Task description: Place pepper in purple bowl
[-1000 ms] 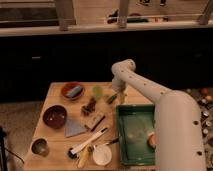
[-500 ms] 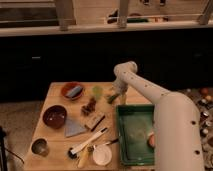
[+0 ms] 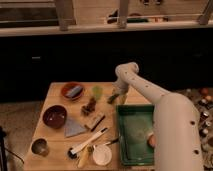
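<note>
My gripper (image 3: 120,94) is low over the far side of the table (image 3: 54,92), just behind the green tray (image 3: 131,150). Whether it is spread or clamped on anything, I cannot tell. The pepper (image 3: 113,98) is right at its tip, between it and the pale green cup (image 3: 97,91). The purple bowl (image 3: 54,116) sits well apart, near the table's left edge in the view, with the orange-red bowl (image 3: 72,90) behind it.

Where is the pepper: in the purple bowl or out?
Out: the pepper is by the tool, toward the table's far side, well apart from the purple bowl.
</note>
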